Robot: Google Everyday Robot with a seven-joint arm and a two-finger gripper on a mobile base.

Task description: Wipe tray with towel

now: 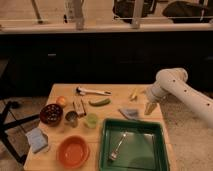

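We see the pincer (150, 108) just right of the towel (130, 113), beyond the tray (146, 151); we cannot tell its state.

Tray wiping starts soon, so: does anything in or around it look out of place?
Yes: a metal utensil lies inside the green tray, in the way of wiping. The towel lies just behind it, the gripper beside the towel.

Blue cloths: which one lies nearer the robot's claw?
The cloth just behind the green tray, beside the gripper; the other cloth lies far off, next to the orange bowl.
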